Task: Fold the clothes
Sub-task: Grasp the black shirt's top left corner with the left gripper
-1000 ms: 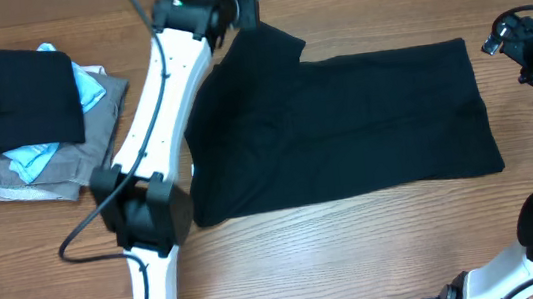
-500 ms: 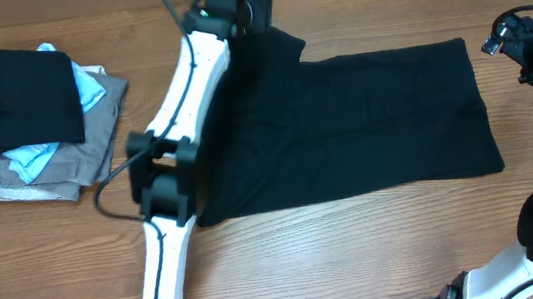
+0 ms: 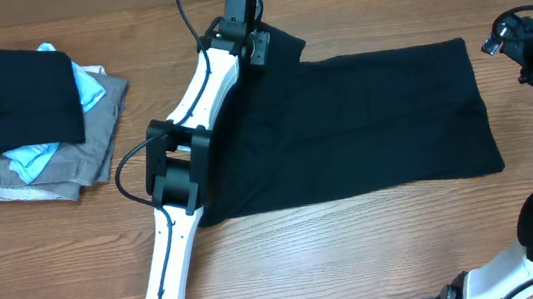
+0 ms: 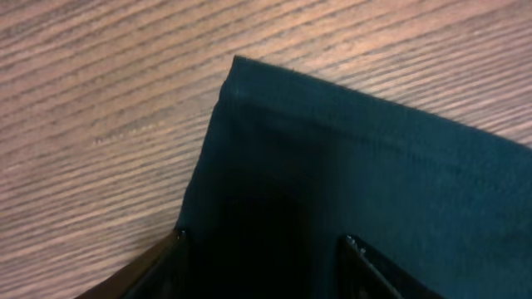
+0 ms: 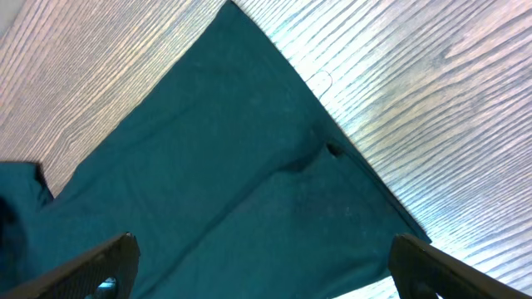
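We find the black T-shirt (image 3: pixel 364 123) lying flat on the surface (image 3: pixel 358 250). The left hand (image 4: pixel 264 242) sits over its far sleeve corner, fingers apart astride the cloth. The right hand (image 5: pixel 264 242) gapes wide above its right edge.

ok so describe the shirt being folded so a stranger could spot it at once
Start at the wooden table: flat across its middle lies the black T-shirt, one sleeve sticking out at the far side. Unlike the folded black garment atop the pile on the left, it is large and only partly folded.

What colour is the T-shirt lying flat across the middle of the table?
The T-shirt is plain black, shown best in the overhead view.
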{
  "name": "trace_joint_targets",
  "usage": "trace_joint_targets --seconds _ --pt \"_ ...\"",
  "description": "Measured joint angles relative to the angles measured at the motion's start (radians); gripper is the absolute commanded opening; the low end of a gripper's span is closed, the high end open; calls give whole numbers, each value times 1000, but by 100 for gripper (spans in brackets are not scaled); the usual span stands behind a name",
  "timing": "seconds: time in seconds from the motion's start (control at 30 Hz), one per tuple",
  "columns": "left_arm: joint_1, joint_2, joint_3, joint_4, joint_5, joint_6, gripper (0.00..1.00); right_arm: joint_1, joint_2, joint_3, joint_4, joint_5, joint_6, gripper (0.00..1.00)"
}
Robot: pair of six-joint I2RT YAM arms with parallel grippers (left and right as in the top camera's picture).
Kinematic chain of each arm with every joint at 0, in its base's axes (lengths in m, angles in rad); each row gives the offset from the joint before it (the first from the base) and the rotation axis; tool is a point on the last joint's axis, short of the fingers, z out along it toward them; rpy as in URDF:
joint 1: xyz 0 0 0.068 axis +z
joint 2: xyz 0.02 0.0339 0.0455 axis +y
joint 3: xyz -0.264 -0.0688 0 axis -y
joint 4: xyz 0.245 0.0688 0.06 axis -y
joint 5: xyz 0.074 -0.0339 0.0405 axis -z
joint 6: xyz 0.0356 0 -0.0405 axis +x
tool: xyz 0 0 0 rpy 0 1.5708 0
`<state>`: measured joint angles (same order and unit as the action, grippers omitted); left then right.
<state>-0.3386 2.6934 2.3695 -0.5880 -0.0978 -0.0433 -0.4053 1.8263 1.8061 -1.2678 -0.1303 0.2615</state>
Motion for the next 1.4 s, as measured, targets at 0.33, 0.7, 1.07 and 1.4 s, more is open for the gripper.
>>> trace_joint_targets --seconds 0.33,0.7,1.07,1.4 --pt "65 0 23 -92 -8 -71 70 0 0 0 0 0 0 100" --pt "130 16 79 -130 58 -81 88 0 0 0 0 0 0 100" --pt "129 41 281 -190 125 -90 77 0 0 0 0 0 0 100" --pt "129 60 274 -190 140 -115 74 0 0 0 0 0 0 100"
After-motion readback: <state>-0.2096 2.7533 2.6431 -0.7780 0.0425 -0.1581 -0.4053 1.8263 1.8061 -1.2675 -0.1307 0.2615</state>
